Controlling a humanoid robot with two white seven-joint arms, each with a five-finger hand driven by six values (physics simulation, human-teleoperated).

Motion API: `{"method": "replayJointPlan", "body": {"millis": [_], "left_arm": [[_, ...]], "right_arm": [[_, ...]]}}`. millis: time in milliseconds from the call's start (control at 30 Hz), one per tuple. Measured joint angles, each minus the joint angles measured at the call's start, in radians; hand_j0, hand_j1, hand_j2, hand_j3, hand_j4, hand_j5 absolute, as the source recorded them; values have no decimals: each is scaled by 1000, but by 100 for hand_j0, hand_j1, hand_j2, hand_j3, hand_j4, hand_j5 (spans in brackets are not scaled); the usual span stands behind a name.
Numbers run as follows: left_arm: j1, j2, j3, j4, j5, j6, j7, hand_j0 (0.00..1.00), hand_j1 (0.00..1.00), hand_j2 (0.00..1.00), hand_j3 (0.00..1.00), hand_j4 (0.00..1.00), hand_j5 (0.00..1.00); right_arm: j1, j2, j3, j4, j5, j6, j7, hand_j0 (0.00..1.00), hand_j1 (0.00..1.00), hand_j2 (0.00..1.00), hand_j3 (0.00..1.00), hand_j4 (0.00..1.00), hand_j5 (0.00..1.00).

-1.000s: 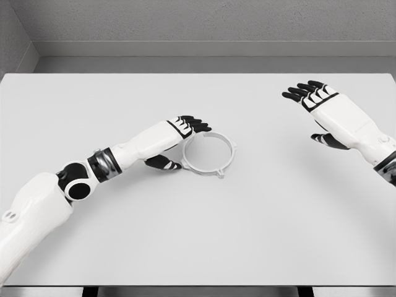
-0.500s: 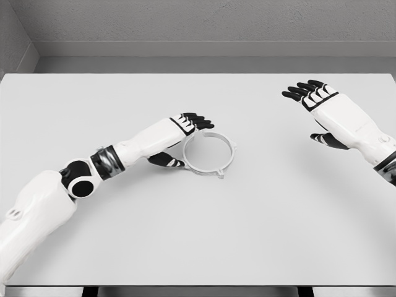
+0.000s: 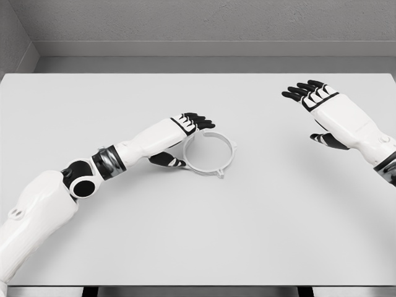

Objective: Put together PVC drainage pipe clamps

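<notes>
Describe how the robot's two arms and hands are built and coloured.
Both arms have smooth white shells. The left arm shows a black elbow joint with a grey ring and a dark metallic band on the forearm. The left hand and right hand have white backs with black fingers and thumbs. No cables or markings are visible.

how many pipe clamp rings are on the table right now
1. The clamp ring lies flat on the table near its middle, at the left hand's fingertips. None looks hidden.
</notes>
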Motion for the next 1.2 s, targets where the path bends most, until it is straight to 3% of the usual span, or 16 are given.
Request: {"method": "replayJointPlan", "body": {"millis": [1200], "left_arm": [[3,10,2,24,-1,0,0,100,100,100,100,100,100]], "right_arm": [[2,0,-1,0,0,0,0,100,100,100,100,100,100]]}}
